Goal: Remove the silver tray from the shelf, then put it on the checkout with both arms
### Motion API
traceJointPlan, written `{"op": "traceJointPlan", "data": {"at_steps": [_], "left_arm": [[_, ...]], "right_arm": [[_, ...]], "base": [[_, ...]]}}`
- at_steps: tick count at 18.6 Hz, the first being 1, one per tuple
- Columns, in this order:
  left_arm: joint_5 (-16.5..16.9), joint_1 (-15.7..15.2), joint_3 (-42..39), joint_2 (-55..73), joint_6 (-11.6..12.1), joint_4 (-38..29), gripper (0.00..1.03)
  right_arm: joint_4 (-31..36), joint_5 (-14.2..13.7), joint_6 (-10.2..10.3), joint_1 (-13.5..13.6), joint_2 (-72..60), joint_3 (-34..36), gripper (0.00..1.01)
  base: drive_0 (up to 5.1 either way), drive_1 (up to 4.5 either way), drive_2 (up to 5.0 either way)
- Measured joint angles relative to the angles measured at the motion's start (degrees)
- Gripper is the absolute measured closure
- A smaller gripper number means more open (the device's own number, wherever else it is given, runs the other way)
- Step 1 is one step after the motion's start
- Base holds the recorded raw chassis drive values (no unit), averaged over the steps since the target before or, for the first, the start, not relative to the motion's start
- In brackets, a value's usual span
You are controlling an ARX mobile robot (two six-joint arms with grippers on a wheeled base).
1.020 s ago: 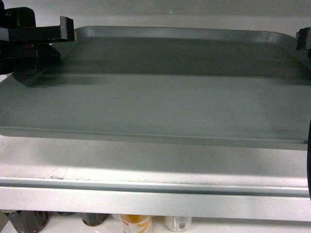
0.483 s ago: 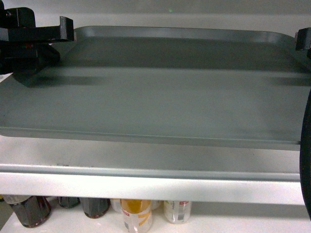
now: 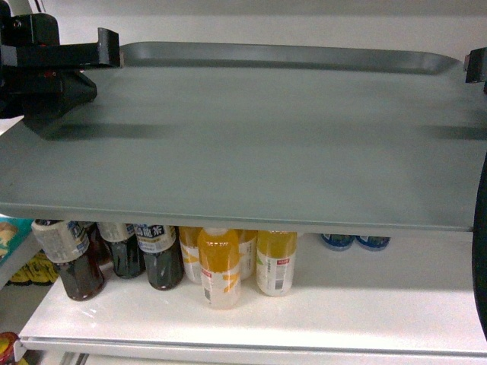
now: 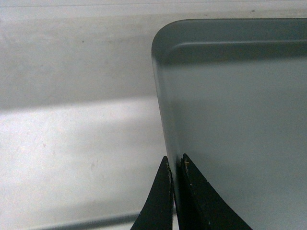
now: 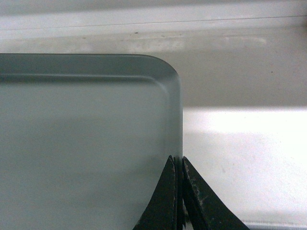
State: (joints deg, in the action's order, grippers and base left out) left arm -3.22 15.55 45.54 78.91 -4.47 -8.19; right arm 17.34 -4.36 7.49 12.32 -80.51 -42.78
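- My left gripper [image 4: 175, 165] pinches the left rim of the silver tray [image 3: 251, 144], jaws narrow with the rim between them.
- The tray hangs level between my two arms, filling most of the head view.
- Beneath its near edge stands a row of bottles: dark bottles [image 3: 114, 255] at left, orange and yellow juice bottles [image 3: 240, 262] in the middle, blue caps [image 3: 354, 242] at right, all on a white shelf [image 3: 342, 304].
- My right gripper [image 5: 177, 165] clamps the right rim the same way.
- Past the tray's far corners lies a pale white surface [image 5: 240, 153].
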Motion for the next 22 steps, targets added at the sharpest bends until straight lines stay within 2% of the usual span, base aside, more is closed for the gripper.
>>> {"op": "traceJointPlan", "data": {"at_steps": [22], "left_arm": [[-0.04, 0.04, 0.02, 0.00, 0.24, 0.04, 1.00]], "right_arm": [[0.07, 0.07, -0.02, 0.00, 0.00, 0.00, 0.99]], "base": [[0.1, -4.18, 4.4]]}}
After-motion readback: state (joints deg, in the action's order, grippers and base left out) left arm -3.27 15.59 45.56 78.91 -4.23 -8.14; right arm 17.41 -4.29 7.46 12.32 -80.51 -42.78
